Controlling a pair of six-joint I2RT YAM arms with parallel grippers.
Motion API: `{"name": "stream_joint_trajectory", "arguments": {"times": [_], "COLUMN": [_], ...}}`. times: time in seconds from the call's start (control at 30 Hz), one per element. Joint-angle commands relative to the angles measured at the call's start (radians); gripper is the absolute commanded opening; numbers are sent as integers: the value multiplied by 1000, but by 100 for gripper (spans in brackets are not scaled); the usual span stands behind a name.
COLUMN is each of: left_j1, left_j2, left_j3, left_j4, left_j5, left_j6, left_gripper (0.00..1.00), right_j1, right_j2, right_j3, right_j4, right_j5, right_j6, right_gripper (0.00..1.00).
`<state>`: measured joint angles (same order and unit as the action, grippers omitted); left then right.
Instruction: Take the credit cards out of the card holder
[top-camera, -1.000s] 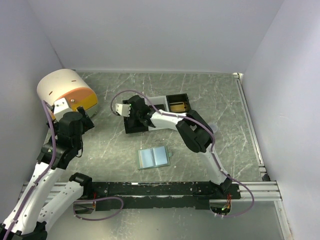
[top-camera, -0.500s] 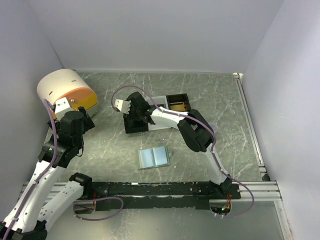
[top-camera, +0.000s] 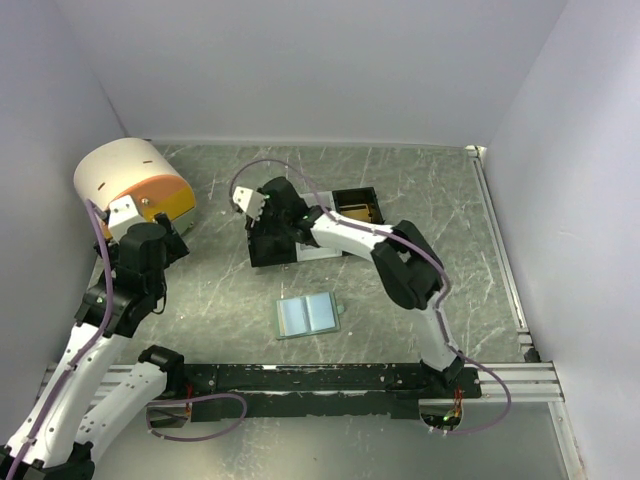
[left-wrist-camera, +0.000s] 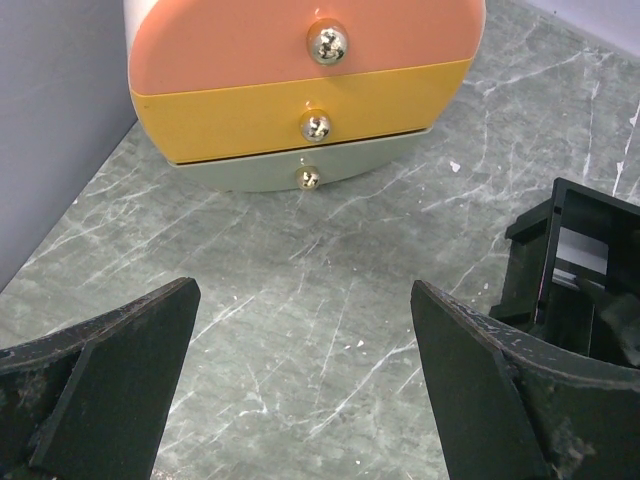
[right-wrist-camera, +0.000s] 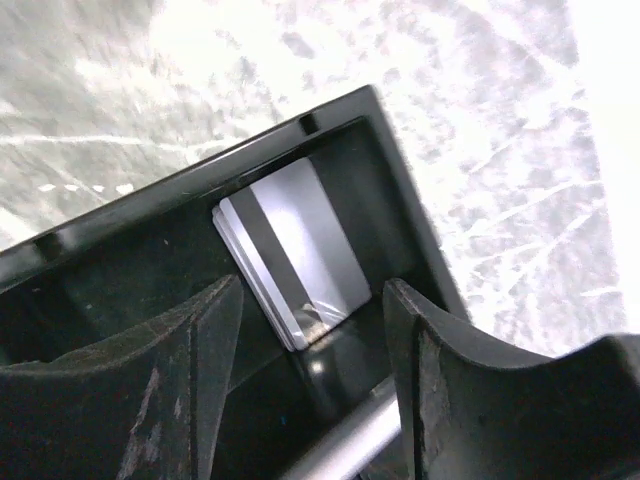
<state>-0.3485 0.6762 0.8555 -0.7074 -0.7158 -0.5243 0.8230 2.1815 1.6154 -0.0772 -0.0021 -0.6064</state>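
The right gripper (right-wrist-camera: 310, 300) has its fingers parted with nothing held between them. It hangs just above one compartment of the black tray (right-wrist-camera: 120, 260), where the cards (right-wrist-camera: 295, 250) lie flat in a small stack (grey, with a dark stripe, edges slightly offset) near the compartment wall. The left gripper (left-wrist-camera: 304, 290) is spread wide and empty, facing the drawers (left-wrist-camera: 310, 60). The holder (top-camera: 308, 315) lies open on the table (top-camera: 430, 190), apart from the tray and nearer the arm bases.
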Motion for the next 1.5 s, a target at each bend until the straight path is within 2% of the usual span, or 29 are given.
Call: {"name": "stream_joint_trajectory", "arguments": {"times": [0.0, 0.03, 0.13, 0.17, 0.23, 0.33, 0.4, 0.5, 0.67, 0.77, 0.87, 1.03, 1.17, 1.33, 1.47], "left_j1": [6, 6, 6, 6, 7, 6, 6, 7, 7, 6, 6, 6, 6, 6, 6], "left_j2": [-16, -17, -17, -16, -15, -14, -12, 0, 11, 14, 19, 52, 86, 122, 137], "left_j3": [9, 9, 8, 9, 9, 7, 4, 7, 8, 4, -3, -9, -10, -10, -9], "left_j4": [-6, -6, -7, -7, -5, 0, 5, 2, -1, 5, 21, 41, 61, 75, 75], "left_j5": [-30, -28, -25, -24, -19, -13, -5, 2, 11, 22, 47, 119, 188, 249, 255], "left_j6": [-9, -9, -8, -8, -4, 0, 5, 7, 8, 12, 28, 56, 82, 108, 112], "left_gripper": [100, 100, 99, 99, 99, 99, 100, 99, 99, 100, 100, 100, 99, 100, 100], "right_j1": [-7, -9, -18, -21, -27, -50, -79, -105, -106, -108, -108, -106, -67, 178, 263], "right_j2": [-213, -249, -346, -376, -427, -490, -520, -578, -754, -867, -942, -1027, -1084, -1051, -956], "right_j3": [-98, -132, -246, -286, -348, -383, -376, -414, -596, -716, -786, -855, -1014, -1017, -944], "right_j4": [190, 234, 357, 395, 439, 389, 298, 238, 321, 342, 307, 148, 203, 28, -133], "right_j5": [-36, -19, 52, 76, 121, 186, 145, 90, 70, 95, 29, -25, -154, 144, 331], "right_j6": [144, 188, 322, 370, 456, 626, 739, 816, 875, 1005, 1086, 1222, 1330, 1409, 1477], "right_gripper": [60, 63, 98, 100, 100, 100, 100, 100, 100, 100, 100, 100, 100, 89, 75]}}
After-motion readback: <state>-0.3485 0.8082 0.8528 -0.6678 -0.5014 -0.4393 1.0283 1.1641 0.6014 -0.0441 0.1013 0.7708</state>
